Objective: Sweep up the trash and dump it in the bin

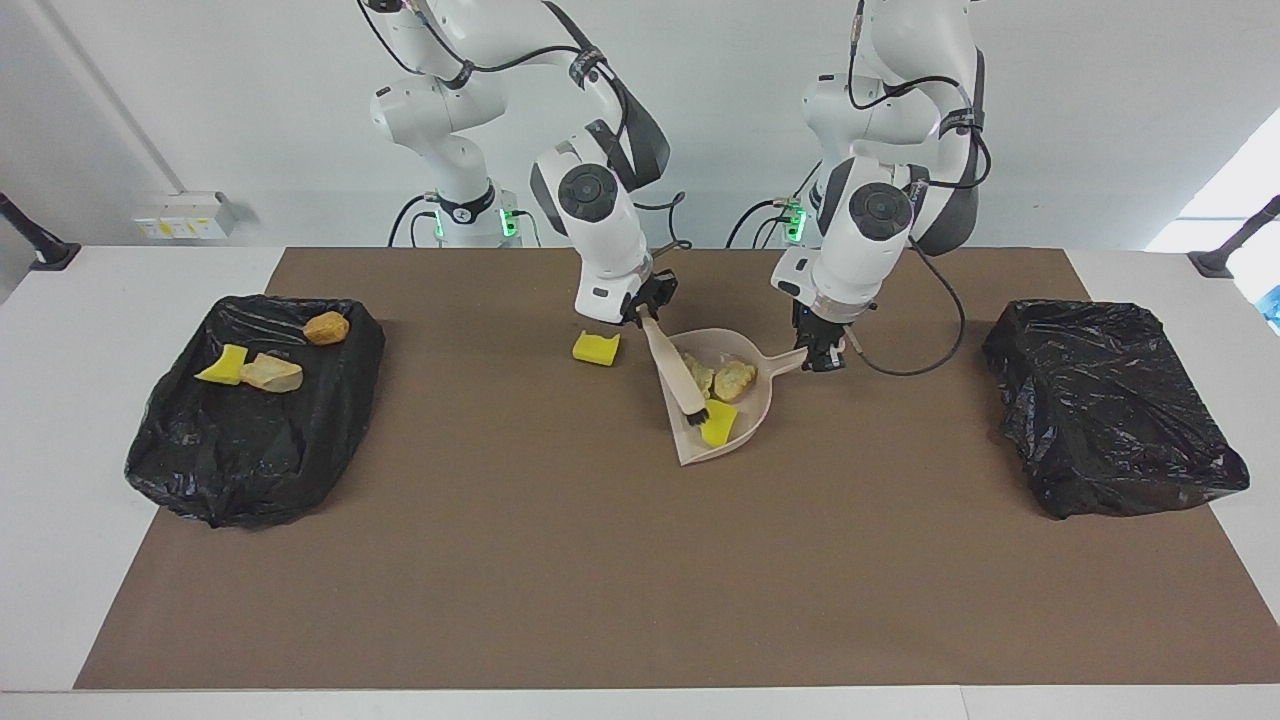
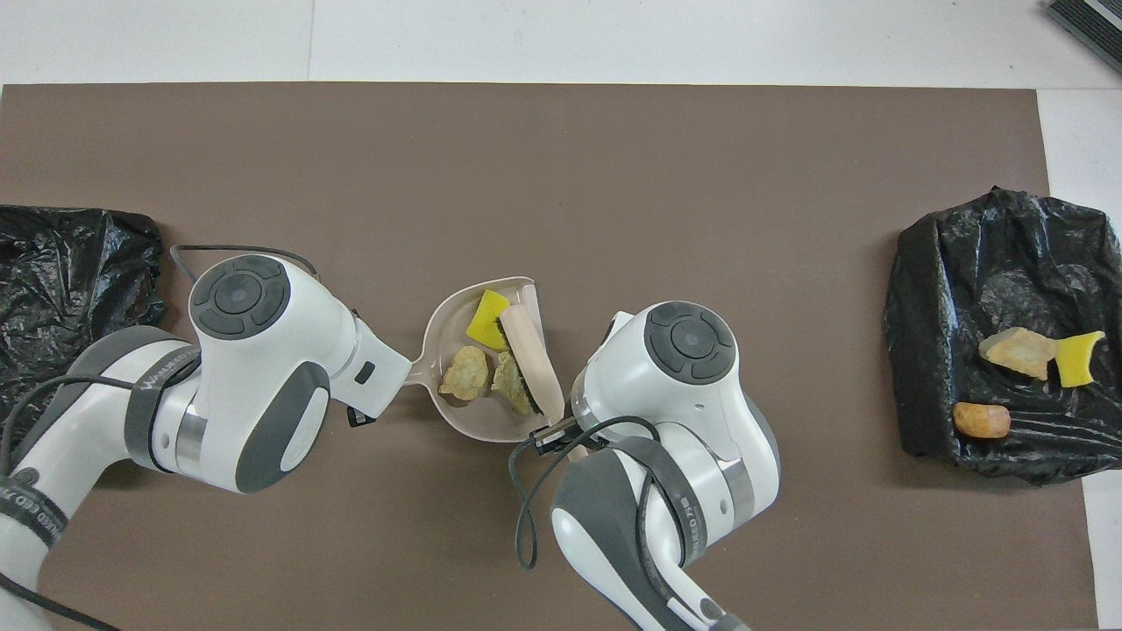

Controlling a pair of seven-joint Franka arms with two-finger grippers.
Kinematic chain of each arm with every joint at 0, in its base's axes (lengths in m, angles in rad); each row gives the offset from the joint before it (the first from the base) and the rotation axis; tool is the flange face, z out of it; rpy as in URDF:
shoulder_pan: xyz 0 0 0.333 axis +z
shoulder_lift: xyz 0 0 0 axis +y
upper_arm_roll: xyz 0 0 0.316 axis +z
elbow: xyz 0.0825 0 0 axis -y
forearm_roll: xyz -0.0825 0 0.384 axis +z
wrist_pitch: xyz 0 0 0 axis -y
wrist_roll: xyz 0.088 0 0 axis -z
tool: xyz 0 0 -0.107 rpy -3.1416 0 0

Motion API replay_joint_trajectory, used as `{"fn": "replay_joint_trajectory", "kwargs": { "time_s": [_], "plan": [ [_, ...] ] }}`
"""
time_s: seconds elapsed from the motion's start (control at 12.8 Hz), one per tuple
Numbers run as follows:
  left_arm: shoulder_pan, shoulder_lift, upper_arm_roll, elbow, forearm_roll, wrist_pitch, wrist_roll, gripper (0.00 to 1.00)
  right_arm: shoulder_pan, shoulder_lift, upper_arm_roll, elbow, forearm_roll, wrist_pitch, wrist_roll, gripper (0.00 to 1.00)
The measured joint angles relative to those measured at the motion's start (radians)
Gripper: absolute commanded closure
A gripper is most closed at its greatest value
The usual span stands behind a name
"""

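A beige dustpan (image 1: 757, 398) (image 2: 451, 322) lies mid-mat. My left gripper (image 1: 825, 358) is shut on its handle (image 2: 414, 372). Inside it lie two tan lumps of trash (image 1: 735, 378) (image 2: 465, 372) and a yellow chunk (image 1: 718, 423) (image 2: 486, 320). My right gripper (image 1: 645, 308) is shut on a wooden brush (image 1: 668, 368) (image 2: 530, 350), whose bristles rest inside the pan beside the yellow chunk. Another yellow chunk (image 1: 596, 347) sits on the mat beside the pan, toward the right arm's end, and the right arm hides it in the overhead view.
A bin lined with a black bag (image 1: 250, 450) (image 2: 1008, 245) at the right arm's end holds a brown lump (image 1: 326, 327), a tan lump (image 1: 270, 372) and a yellow scrap (image 1: 225, 366). A second black-bagged bin (image 1: 1110, 410) (image 2: 70, 280) stands at the left arm's end.
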State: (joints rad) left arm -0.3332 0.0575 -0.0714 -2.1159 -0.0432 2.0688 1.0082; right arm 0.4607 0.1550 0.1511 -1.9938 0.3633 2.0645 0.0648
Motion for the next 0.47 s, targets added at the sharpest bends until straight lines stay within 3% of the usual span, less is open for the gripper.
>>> {"fn": "replay_joint_trajectory", "kwargs": {
  "time_s": [0.16,0.31,0.47],
  "plan": [
    [0.000,0.000,0.000,0.000,0.000,0.000,-0.002,1.00,-0.002,-0.020,-0.003,0.007,0.006,-0.012,0.000,1.00],
    [0.000,0.000,0.000,0.000,0.000,0.001,-0.003,1.00,-0.028,-0.059,-0.012,0.010,0.007,-0.110,0.023,1.00],
    [0.000,0.000,0.000,0.000,0.000,0.001,-0.004,1.00,-0.057,-0.094,-0.018,0.003,-0.014,-0.181,0.195,1.00]
  ]
}}
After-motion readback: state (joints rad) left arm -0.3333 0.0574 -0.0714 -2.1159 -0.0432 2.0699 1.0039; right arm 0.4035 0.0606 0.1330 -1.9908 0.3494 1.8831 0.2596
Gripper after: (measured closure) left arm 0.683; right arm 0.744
